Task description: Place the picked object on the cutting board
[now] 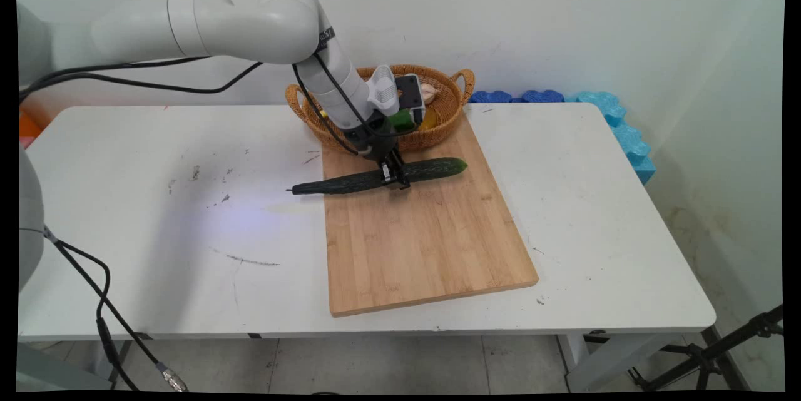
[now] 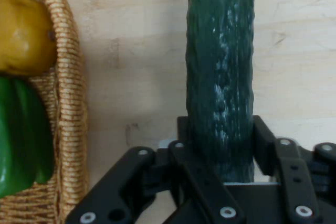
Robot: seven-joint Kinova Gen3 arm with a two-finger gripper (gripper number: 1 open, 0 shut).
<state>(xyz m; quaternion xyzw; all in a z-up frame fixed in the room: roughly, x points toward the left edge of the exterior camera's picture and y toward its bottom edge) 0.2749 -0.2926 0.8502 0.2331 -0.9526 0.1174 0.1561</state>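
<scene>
- The gripper (image 1: pixel 395 176) is clamped on the cucumber (image 1: pixel 375 178) near mid-length, across the bamboo cutting board's (image 1: pixel 425 232) far end, stem overhanging the tabletop (image 1: pixel 188 232).
- Its long ends could swing or slip.
- The wicker basket (image 1: pixel 447 126) stands just beside; a bump is likely.

You have one cucumber (image 1: pixel 350 181) lying across the far end of one bamboo cutting board (image 1: pixel 425 238), its stem end overhanging the board's left edge. One wicker basket (image 1: pixel 454 114) sits at the tabletop's far edge; in it you can count one green pepper (image 2: pixel 21 135) and one yellow fruit (image 2: pixel 23 38).
</scene>
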